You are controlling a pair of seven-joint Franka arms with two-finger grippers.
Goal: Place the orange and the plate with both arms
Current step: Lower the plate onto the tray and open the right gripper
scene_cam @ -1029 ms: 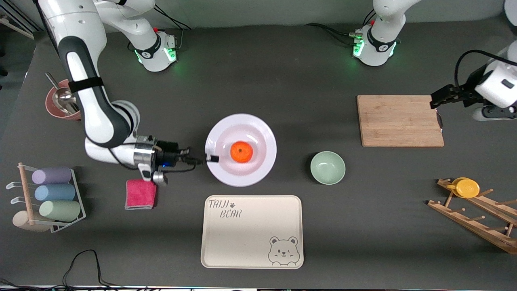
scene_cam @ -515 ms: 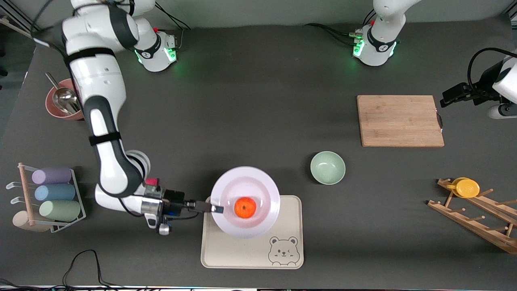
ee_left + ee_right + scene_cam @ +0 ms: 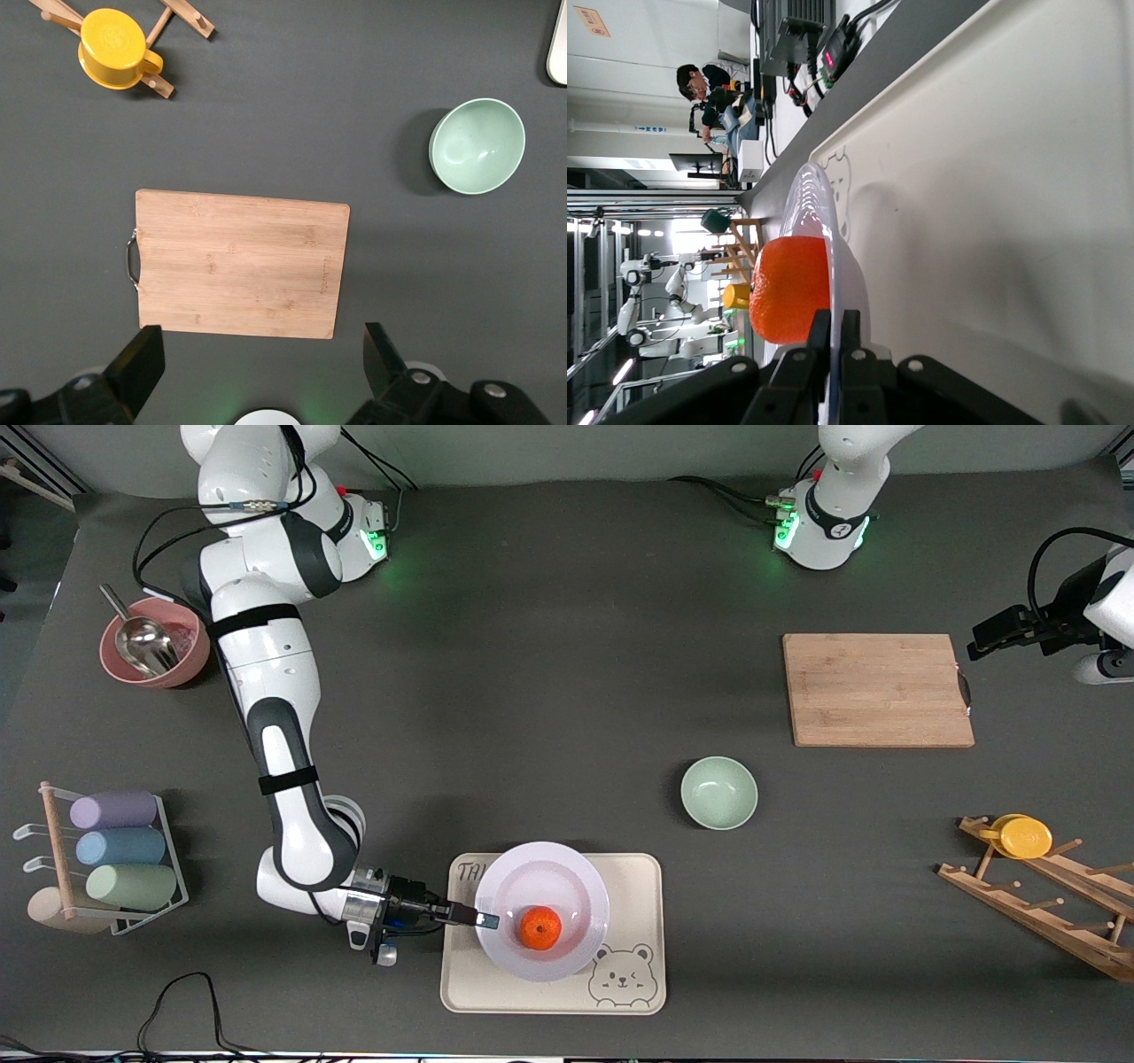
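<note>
The round white plate (image 3: 567,872) has a glossy, smooth glaze, and the small orange fruit (image 3: 539,927) on it shows dimpled skin. The cream rectangular tray (image 3: 638,877) beneath looks like matt plastic. At the plate's two o'clock, the rectangular chopping board (image 3: 877,689) is pale grained wood. The dark grey surface (image 3: 567,602) is matt.

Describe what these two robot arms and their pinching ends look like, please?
Both arms are glossy white tubes with dark grey joints and black bands, standing on round bases lit green. Black cables run along them. The right arm ends in a silver cuff and a slim black right tool. The left tool has two wedge-shaped black fingers.
</note>
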